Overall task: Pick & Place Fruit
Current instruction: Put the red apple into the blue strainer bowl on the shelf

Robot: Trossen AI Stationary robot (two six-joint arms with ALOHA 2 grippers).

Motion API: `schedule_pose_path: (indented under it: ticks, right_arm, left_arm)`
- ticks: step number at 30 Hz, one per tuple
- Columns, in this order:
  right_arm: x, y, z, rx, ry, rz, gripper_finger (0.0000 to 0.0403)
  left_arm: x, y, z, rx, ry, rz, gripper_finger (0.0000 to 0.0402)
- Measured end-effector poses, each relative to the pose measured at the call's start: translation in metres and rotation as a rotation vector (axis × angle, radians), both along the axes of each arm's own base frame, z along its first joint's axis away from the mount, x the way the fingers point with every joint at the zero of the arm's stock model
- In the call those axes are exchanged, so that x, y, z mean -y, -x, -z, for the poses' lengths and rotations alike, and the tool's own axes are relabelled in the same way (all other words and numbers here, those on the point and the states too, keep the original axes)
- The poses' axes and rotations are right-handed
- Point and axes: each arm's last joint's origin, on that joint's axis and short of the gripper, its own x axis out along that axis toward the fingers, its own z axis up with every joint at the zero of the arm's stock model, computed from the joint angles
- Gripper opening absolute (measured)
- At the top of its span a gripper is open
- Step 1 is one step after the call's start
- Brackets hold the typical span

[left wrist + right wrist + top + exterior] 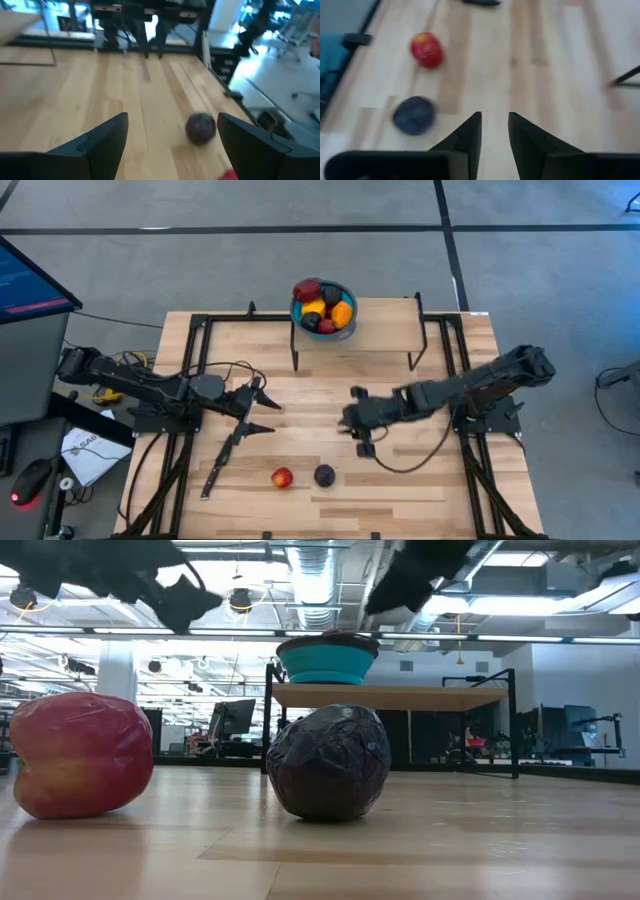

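Nearest the table's [400, 480] front edge, a red-and-yellow apple [282, 477] and a dark purple fruit [324, 475] lay side by side, just apart, the apple left of the purple one. Beyond the purple fruit and to its right, the right gripper [350, 420] hung above the wood, holding nothing, its jaws close together with a narrow gap between them. Left of the apple and farther back, the left gripper [262, 412] had its jaws wide apart, also holding nothing. Farthest from the purple fruit, a blue bowl [297, 308] on a raised shelf [380, 330] held the remaining fruit [322, 308], red, orange, yellow and dark pieces heaped together.
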Motion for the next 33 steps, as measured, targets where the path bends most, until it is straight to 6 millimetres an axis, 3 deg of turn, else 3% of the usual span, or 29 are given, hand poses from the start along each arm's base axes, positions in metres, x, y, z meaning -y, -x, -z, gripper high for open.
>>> schedule_pose_path:
  ticks: [5,10,19,23,27,33]
  right_arm:
    - [-0.018,0.006,0.027,0.09,-0.113,0.066,0.0082]
    - [-0.03,0.0,0.045,0.118,-0.051,0.101,0.0081]
    - [-0.027,-0.011,0.08,0.034,0.034,0.145,0.0081]
    - [-0.028,-0.015,0.096,-0.013,0.061,0.138,0.0081]
    - [-0.027,-0.018,0.113,-0.054,0.086,0.134,0.0081]
    - [-0.03,-0.023,0.129,-0.058,0.088,0.131,0.0081]
  left_arm:
    - [0.016,0.01,0.021,-0.098,-0.005,0.098,0.0298]
    - [0.038,0.01,0.021,-0.219,0.104,0.04,0.0298]
    - [0.065,-0.033,0.029,-0.567,0.228,-0.068,0.0298]
    - [0.069,-0.049,0.039,-0.712,0.42,-0.051,0.0299]
    - [0.065,-0.056,0.05,-0.834,0.56,-0.068,0.0308]
    - [0.071,-0.059,0.053,-0.86,0.586,0.044,0.0344]
